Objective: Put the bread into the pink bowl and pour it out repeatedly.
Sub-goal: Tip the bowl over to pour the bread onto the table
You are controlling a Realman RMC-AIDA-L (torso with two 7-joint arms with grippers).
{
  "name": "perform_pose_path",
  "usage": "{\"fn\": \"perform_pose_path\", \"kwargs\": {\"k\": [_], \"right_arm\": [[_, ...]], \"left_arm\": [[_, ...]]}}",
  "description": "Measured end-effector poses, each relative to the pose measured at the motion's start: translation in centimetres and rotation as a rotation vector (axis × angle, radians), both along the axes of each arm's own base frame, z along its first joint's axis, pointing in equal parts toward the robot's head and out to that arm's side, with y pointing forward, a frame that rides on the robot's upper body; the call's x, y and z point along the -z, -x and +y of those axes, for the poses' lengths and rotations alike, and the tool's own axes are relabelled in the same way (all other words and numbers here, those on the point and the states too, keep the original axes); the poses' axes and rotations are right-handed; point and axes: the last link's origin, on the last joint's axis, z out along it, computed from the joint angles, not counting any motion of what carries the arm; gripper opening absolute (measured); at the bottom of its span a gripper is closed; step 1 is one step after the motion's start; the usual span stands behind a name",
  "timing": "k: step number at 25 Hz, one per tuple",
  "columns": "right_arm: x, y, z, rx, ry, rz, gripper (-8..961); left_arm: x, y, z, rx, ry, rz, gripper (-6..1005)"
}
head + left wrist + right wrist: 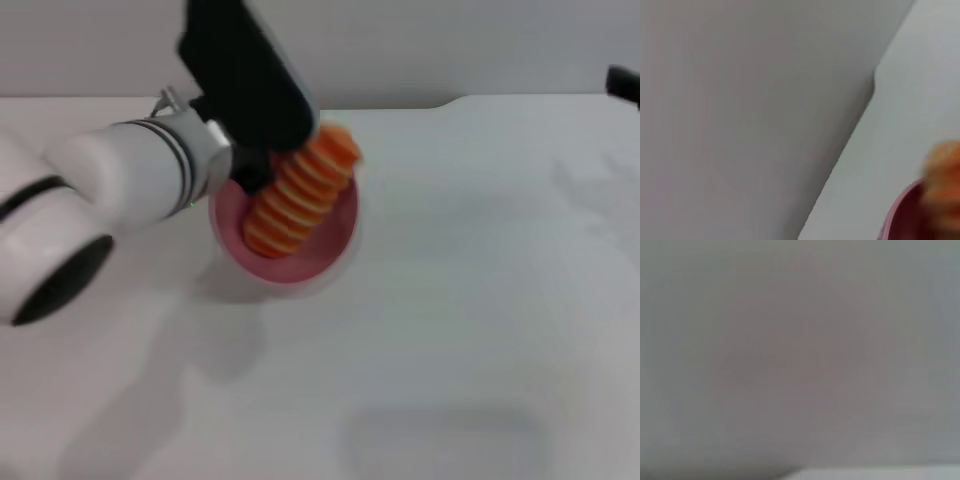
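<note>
A: Where is the bread (300, 190) found?

B: It is seen in the head view lying slantwise in the pink bowl (320, 255), striped side up. Its lower end is sunk inside the bowl, while its upper end is propped on the far rim and sticks out past it.

A: And the bowl itself?

B: It is held up over the white bench (470, 300), left of the middle and toward the far edge. It looks tipped a little toward the camera, so that its inside is shown, though the tilt cannot be judged with certainty.

A: How is the left gripper (250, 165) placed?

B: It is reached in from the left, its black body held over the far left part of the bowl, just beside the bread. Its jaws are covered by that body, so it cannot be told whether they are apart or together, nor whether the rim is clamped.

A: What is given by the left wrist view?

B: Only a slice of the pink bowl (900, 215) and a blurred orange patch of the bread (944, 175) are caught in one corner, against bench and grey wall.

A: And the right gripper?

B: At most a dark sliver is glimpsed at the far right edge of the head view, and nothing of its jaws can be made out. Only a grey blur is shown by the right wrist view.
</note>
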Motion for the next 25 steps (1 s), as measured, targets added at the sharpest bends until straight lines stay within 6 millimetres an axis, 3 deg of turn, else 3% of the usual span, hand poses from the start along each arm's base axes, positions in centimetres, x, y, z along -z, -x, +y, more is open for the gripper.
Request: {"fn": "perform_pose_path", "kwargs": {"k": [6,15,19,25], "right_arm": [[2.2,-2.0,-0.6,0.059,0.065,0.004,733],[3.0,-1.9,-0.6,0.054,0.090,0.013,730],[4.0,-0.8,-0.7,0.017,0.131,0.023,729],[6.5,1.5,-0.9,-0.057,0.223,0.057,728]], "left_arm": [[1.0,-1.7,-1.3,0.084,0.002,0.195,50],[1.0,-5.0,-3.2,0.231,-0.092,0.338,51],[-0.2,-5.2,-2.4,0.175,-0.152,0.259,50],[-3.6,-4.3,0.0,0.052,-0.272,0.161,49]]}}
